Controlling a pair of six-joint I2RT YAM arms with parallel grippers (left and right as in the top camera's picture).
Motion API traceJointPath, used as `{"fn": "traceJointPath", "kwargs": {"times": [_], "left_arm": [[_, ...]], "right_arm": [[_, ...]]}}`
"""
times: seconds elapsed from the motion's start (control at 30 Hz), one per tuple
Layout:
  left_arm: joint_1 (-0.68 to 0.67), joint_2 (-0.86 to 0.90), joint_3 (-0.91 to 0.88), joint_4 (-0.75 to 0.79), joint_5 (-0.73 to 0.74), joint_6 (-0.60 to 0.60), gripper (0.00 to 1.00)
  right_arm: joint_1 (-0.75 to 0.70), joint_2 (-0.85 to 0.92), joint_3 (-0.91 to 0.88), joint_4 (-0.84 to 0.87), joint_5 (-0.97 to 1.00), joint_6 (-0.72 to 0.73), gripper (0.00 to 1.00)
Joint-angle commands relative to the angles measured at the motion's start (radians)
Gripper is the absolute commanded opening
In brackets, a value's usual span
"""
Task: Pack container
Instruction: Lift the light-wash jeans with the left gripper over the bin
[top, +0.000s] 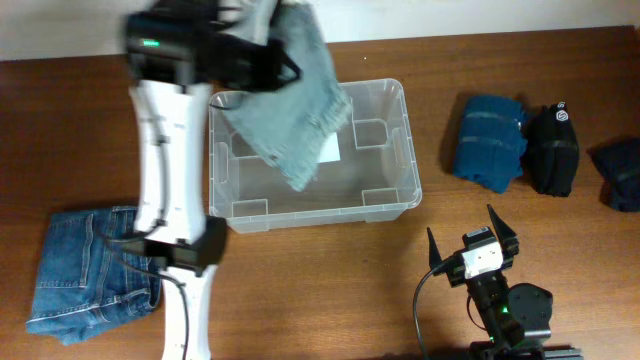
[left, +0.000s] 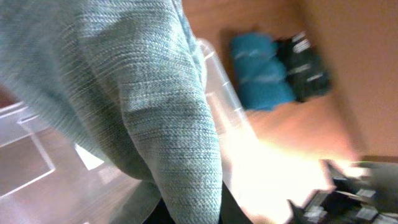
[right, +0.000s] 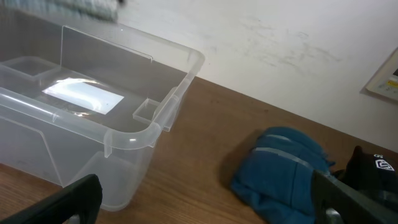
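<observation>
Left tool (top: 278, 58) (blurred, its fingers buried in fabric) grips a grey-green knit cloth (top: 290, 105) that hangs over the far-left part of the container (top: 318, 212). The container sits mid-counter (top: 320, 290). Right tool (top: 461, 224) rests wide open and empty, to the container's near right. Folded jeans (top: 85, 275) lie near left. A blue garment (top: 488, 140) and a black pouch (top: 552, 150) lie side by side at the far right.

We find the container (top: 320, 213) mid-frame, a cloth (top: 290, 110) over its left half, jeans (top: 85, 275) lower left, folded bundles (top: 490, 140) right.
</observation>
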Motion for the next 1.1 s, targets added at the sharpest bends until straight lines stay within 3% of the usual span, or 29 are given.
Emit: {"fn": "traceJointPath", "kwargs": {"times": [0.0,0.17,0.4,0.73,0.93,1.07], "left_arm": [[-0.117,-0.055,0.008,0.006,-0.381,-0.069,0.01],[-0.211,-0.054,0.006,0.006,-0.567,-0.184,0.01],[-0.213,-0.033,-0.048,0.006,-0.581,-0.482,0.01],[-0.215,-0.028,-0.250,0.014,-0.663,-0.698,0.01],[-0.220,-0.028,-0.348,0.113,-0.603,-0.689,0.01],[-0.228,-0.028,-0.409,0.169,-0.603,-0.590,0.01]], "right_arm": [[-0.007,-0.006,-0.005,-0.006,0.002,-0.003,0.98],[-0.007,-0.006,-0.005,-0.006,0.002,-0.003,0.98],[-0.007,-0.006,-0.005,-0.006,0.002,-0.003,0.98],[-0.007,-0.006,-0.005,-0.006,0.002,-0.003,0.98],[-0.007,-0.006,-0.005,-0.006,0.002,-0.003,0.99],[-0.007,-0.006,-0.005,-0.006,0.002,-0.003,0.98]]}}
